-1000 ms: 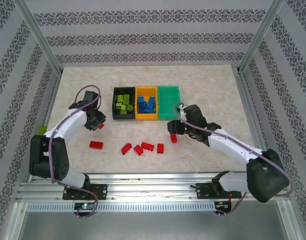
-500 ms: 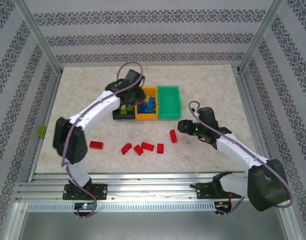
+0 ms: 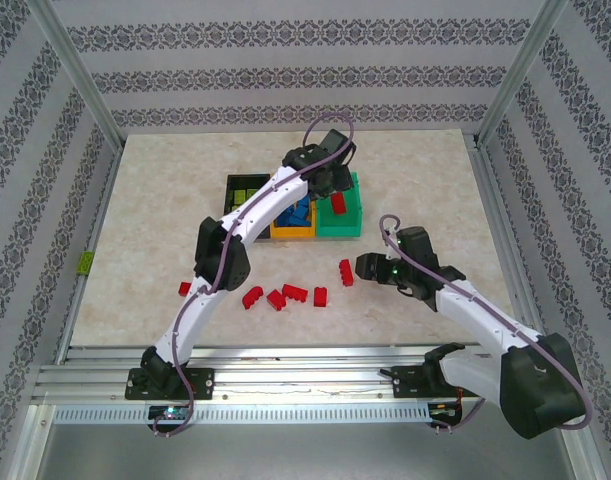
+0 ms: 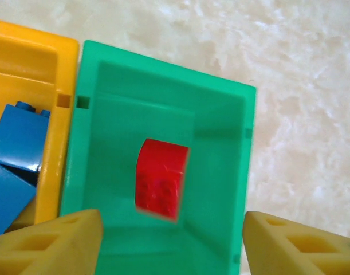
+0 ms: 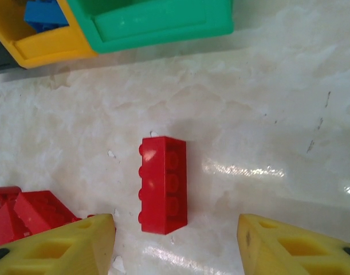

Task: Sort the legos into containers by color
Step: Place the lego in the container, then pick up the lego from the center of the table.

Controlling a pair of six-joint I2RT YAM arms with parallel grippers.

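Beyond the fingertips of the left gripper (image 4: 173,243), a red brick (image 4: 161,179) sits inside the green bin (image 4: 163,69), free of both yellow fingers. Jaws stand wide apart, nothing between them. Brick's lower edge blurred; cannot tell if it has landed or is dropping.

- Change: a second ago this arm was over the left side of the table, jaws near shut on a red piece. It has since swung across the black bin (image 3: 243,185) and orange bin (image 3: 293,233) and let go. Judgement: first red delivered, so green bin takes red.
- Left of the left finger: orange bin wall, blue bricks (image 4: 17,143) inside. Lime bricks (image 3: 247,192) lie in the black bin.
- Right gripper (image 5: 175,246): fingers spread, empty, moved a short way over the last second. Another red brick (image 5: 163,184) lies on its side, studs facing left, just ahead of and between the fingertips, untouched. Likely next pick.
- Left of the right gripper's left finger: more loose reds (image 5: 26,215); top view shows five of them (image 3: 294,293) in a scattered row on the table.

Surface: pale marbled table (image 3: 165,180), glossy, glare beside the right fingers. Room: grey patterned wallpaper (image 3: 285,80) on three sides, aluminium frame posts (image 3: 75,75) at the corners.
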